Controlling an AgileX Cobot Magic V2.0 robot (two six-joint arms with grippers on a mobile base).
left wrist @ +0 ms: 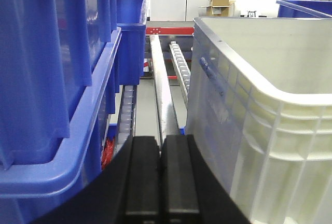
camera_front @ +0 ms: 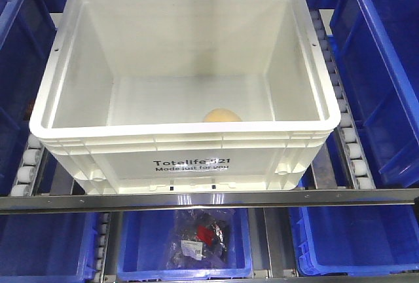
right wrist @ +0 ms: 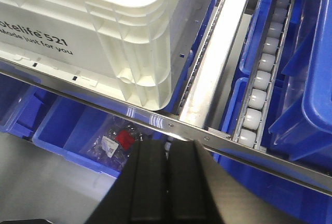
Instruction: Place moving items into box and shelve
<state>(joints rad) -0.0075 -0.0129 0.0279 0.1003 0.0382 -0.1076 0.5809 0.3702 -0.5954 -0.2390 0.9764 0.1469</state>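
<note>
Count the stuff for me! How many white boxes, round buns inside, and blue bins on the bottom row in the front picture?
white crate: 1
yellow-orange bun: 1
blue bins, bottom row, left, middle, right: 3
Total: 5

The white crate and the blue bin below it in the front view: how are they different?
The white crate is larger and sits on the roller shelf; the blue bin is smaller and sits one level lower. The crate carries black print, while none shows on the bin. The crate holds a yellow-orange lump; the bin holds bagged items. Both are open-topped plastic.
</note>
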